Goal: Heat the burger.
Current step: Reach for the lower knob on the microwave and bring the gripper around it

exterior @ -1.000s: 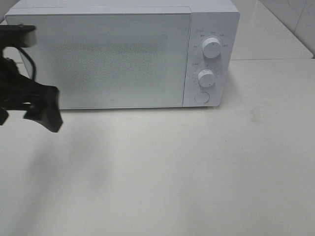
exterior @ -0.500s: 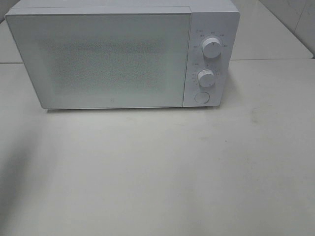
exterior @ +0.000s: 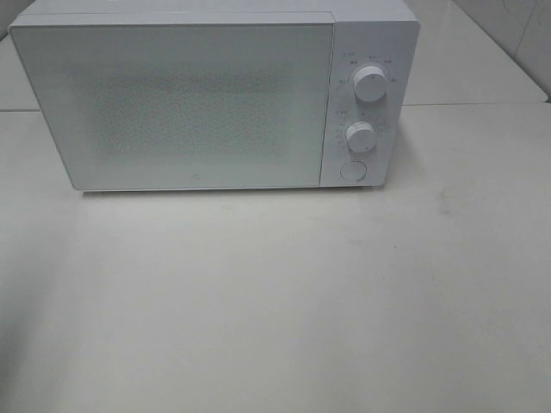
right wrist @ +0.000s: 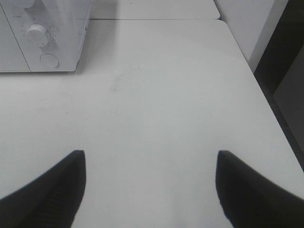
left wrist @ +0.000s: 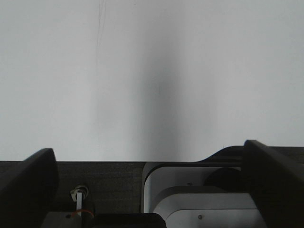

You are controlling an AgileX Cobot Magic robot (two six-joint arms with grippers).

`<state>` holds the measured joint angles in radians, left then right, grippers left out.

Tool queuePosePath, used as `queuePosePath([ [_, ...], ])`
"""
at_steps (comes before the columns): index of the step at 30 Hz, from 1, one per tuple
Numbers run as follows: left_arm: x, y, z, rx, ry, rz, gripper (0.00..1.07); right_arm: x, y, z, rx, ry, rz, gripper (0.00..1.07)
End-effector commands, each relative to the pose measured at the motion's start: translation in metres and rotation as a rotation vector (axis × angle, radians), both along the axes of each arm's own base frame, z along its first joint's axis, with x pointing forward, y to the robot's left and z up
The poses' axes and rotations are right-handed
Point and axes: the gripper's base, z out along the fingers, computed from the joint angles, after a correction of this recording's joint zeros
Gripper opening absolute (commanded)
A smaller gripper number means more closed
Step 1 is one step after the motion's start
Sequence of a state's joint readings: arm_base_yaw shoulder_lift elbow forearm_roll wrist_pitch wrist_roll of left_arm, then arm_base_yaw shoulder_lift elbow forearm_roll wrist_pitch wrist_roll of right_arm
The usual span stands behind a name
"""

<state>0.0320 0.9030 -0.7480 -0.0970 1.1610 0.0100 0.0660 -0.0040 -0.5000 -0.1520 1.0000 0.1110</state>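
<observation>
At back of tabletop [exterior: 275,301], left of centre in the high view: white microwave [exterior: 215,95], standing square, door [exterior: 181,103] shut, pane frosted and speckled, interior unreadable. On control panel at its right end: upper knob [exterior: 370,84], lower knob [exterior: 361,137] beneath, round button [exterior: 353,170] lowest.

Burger: not seen in any view; whereabouts cannot be told.

Left tool [left wrist: 147,154]: out of the high view; in own wrist view spread wide, dark fingers [left wrist: 28,185] far apart, pinching nothing, facing a plain pale surface.

Right tool [right wrist: 150,156]: also out of the high view; spread, fingers [right wrist: 52,190] well apart, pinching nothing, hovering over bare tabletop to the right of the microwave, panel end and lower knob in sight, well apart from it.
</observation>
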Motion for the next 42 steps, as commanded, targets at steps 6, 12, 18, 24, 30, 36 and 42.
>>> queuePosePath([
  [6,-0.06,-0.002,-0.004,0.028,-0.194,-0.057,0.99,-0.004,0.0,-0.001,-0.004,-0.03,-0.003,0.74],
  [12,-0.09,-0.003,-0.009,0.034,-0.323,-0.056,0.99,-0.004,0.0,-0.001,-0.004,-0.03,-0.003,0.74],
  [18,-0.115,-0.004,-0.002,0.051,-0.519,-0.057,0.99,-0.004,0.0,-0.001,-0.004,-0.03,-0.003,0.74],
  [24,-0.142,-0.004,-0.005,0.072,-0.747,-0.044,0.99,-0.004,0.0,-0.001,-0.004,-0.03,-0.003,0.74],
  [30,-0.149,-0.004,-0.006,0.072,-0.79,-0.04,0.99,-0.004,0.0,-0.001,-0.004,-0.029,-0.003,0.74],
  [36,-0.15,-0.004,-0.006,0.069,-0.794,-0.039,0.99,-0.003,0.0,-0.001,-0.004,-0.027,-0.003,0.74],
  [42,-0.149,-0.005,-0.006,0.067,-0.791,-0.039,0.99,-0.003,0.0,-0.001,-0.004,-0.027,-0.003,0.74],
])
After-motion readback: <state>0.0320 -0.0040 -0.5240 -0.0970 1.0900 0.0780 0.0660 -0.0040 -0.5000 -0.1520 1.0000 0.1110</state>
